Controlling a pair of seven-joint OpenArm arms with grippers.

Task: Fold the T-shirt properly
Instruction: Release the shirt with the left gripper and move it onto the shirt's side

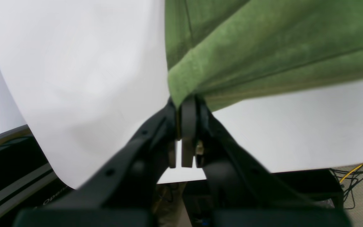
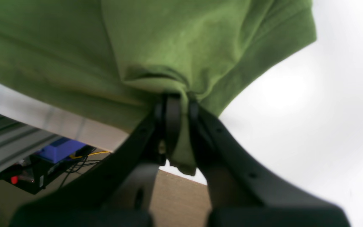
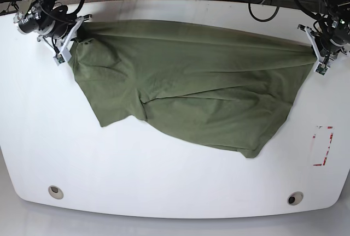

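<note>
The left gripper (image 1: 186, 104) is clamped on a corner of the T-shirt (image 3: 191, 94), its jaws pressed together with green cloth bunched between them. The right gripper (image 2: 176, 101) is likewise closed on the opposite corner, a fold of fabric squeezed through and hanging below the jaws. In the base view the left gripper (image 3: 320, 55) sits at the garment's right end and the right gripper (image 3: 68, 36) at its left end, so the shirt's far edge runs taut between them.

The T-shirt lies on the white counter (image 3: 164, 181), its far edge near the counter's back rim. The near side of the shirt is uneven: one flap sags toward the left front, another trails to a point on the right, and creases cross the middle.

This looks like the spreading step, with the garment drawn out by two corners so it can be laid flat before any fold is made. The next move probably calls for both arms to act together, holding the tension between them while dragging or lowering the cloth so the near flaps smooth out. Pulling unevenly could skew the shirt or slip a corner from its grip.
</note>
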